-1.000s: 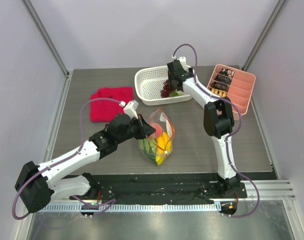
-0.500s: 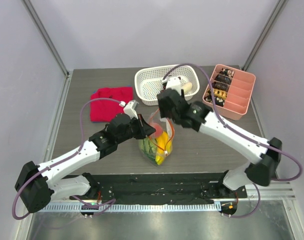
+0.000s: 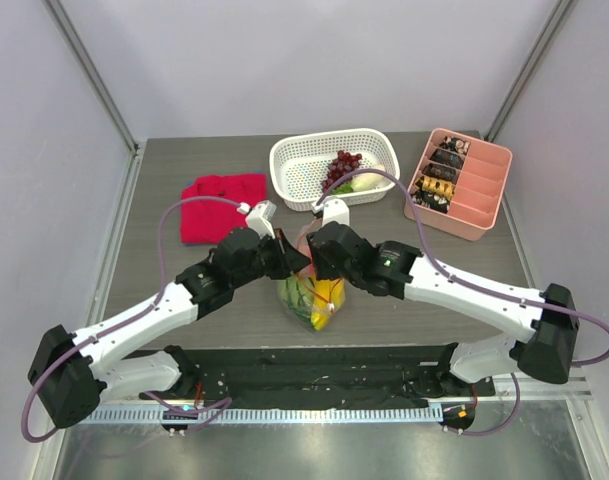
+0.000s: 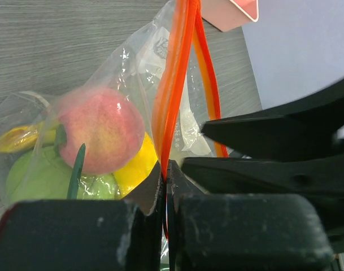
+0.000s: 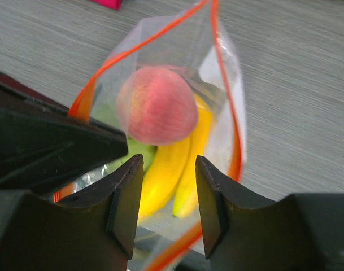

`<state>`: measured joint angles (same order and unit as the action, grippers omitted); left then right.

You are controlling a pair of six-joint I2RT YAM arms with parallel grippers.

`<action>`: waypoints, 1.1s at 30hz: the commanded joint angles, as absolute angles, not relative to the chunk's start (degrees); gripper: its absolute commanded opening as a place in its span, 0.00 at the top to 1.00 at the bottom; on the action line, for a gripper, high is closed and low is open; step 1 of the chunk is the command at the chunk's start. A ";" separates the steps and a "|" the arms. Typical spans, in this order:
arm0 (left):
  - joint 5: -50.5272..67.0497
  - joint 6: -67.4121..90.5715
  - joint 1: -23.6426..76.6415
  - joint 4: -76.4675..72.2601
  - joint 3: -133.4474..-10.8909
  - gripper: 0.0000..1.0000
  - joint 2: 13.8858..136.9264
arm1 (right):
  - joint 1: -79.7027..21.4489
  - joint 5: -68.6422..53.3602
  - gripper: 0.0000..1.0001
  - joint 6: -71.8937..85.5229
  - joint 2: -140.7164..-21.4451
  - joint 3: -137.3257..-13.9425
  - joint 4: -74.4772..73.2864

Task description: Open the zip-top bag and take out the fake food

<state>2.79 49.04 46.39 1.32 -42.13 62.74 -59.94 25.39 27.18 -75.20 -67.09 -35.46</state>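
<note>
The clear zip-top bag (image 3: 314,295) stands at the table's middle with its orange zipper mouth open. My left gripper (image 3: 294,262) is shut on one side of the orange zipper strip (image 4: 170,84), holding the bag up. Inside are a pink-red fruit (image 4: 101,138), yellow bananas (image 5: 167,169) and a green piece (image 4: 30,175). My right gripper (image 5: 169,189) is open and empty, just above the bag's mouth and the bananas; it also shows in the top view (image 3: 316,266). Dark red grapes (image 3: 342,167) and a white radish-like piece (image 3: 368,181) lie in the white basket (image 3: 294,160).
A pink divided tray (image 3: 479,190) with dark brown pieces stands at the back right. A red cloth (image 3: 222,205) lies at the back left. Both grippers meet close together over the bag.
My right arm has swung from the basket, where the grapes now lie, down and left to the bag's mouth. The left gripper has kept its hold on the strip.
</note>
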 commanded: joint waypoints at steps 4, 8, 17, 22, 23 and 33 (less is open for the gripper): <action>0.71 47.55 46.50 4.13 -42.89 1.00 58.54 | -60.12 23.91 0.52 26.64 -79.27 -63.03 -20.07; -1.48 46.94 46.49 5.62 -43.07 1.00 58.01 | -59.85 23.64 0.32 24.35 -80.77 -59.42 -13.19; -7.12 46.41 47.46 7.82 -41.05 1.00 57.57 | -59.33 21.54 0.18 20.13 -86.04 -56.95 -2.82; -8.79 46.32 47.64 8.44 -39.73 1.00 56.95 | -59.15 19.87 0.14 19.51 -89.38 -54.67 4.73; -8.88 46.32 47.55 8.44 -39.38 1.00 56.78 | -59.24 20.04 0.14 19.60 -89.65 -54.67 5.01; -10.55 45.97 47.55 9.67 -38.85 1.00 54.67 | -59.24 20.66 0.53 16.79 -83.34 -52.91 6.94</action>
